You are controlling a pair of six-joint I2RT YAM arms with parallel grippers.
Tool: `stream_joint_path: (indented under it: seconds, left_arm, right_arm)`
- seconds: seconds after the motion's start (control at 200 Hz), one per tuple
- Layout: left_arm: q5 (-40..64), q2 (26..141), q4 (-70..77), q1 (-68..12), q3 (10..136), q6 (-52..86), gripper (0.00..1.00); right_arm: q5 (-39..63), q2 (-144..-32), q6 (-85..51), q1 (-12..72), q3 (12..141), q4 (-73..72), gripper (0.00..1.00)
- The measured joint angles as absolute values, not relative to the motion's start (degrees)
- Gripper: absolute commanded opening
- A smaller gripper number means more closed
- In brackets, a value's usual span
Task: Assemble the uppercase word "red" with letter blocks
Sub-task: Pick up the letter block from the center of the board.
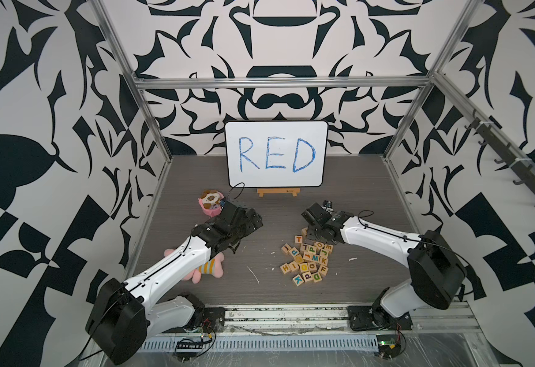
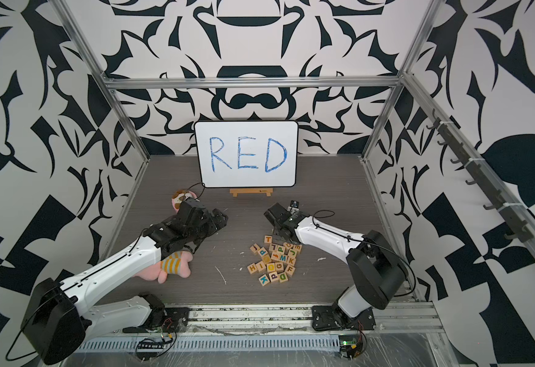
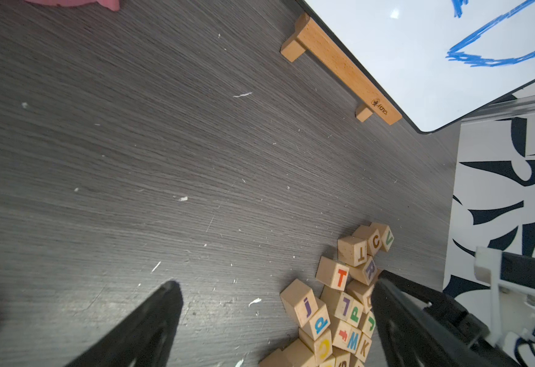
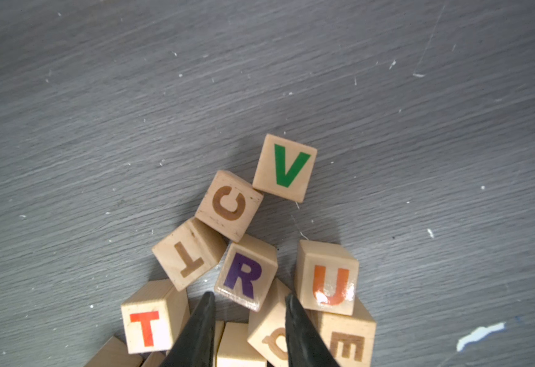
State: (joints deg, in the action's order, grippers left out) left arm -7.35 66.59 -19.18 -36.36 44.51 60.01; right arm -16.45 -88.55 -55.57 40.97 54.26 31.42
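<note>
Right gripper point(image 4: 250, 303): jaws partly apart, gripping nothing. The fingertips point(image 4: 207, 305) flank the near edge of the purple R block point(image 4: 245, 275); whether they touch it cannot be determined. The R block lies near the far end of the pile, touching a brown T block point(image 4: 190, 254) and a brown C block point(image 4: 229, 205).

Left gripper point(image 3: 277, 282): jaws wide apart and empty, above the tabletop point(image 3: 132, 159) just beside the pile.

The letter blocks point(image 1: 307, 260) lie in one loose pile on the right half of the tabletop, not set in a row. A green D block point(image 1: 317, 277) sits at the pile's near edge. Behind, the whiteboard point(image 1: 275, 152) rests on a wooden stand point(image 1: 278, 192). A plush toy point(image 1: 207, 270) lies under the left arm.
</note>
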Motion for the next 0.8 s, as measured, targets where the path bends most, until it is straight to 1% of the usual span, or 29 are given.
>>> stream_joint_path:
  seconds: [0.675,0.8]
  left_arm:
    - [-8.23,66.43,-19.18,-36.34,44.42,60.10,0.97]
    - [-8.34,66.43,-19.18,-36.34,44.42,60.10,0.97]
  right_arm:
    - [-16.10,-92.90,-57.45,41.08,55.24,30.50,0.37]
    - [-16.08,-93.47,-57.58,41.08,55.44,30.26,0.40]
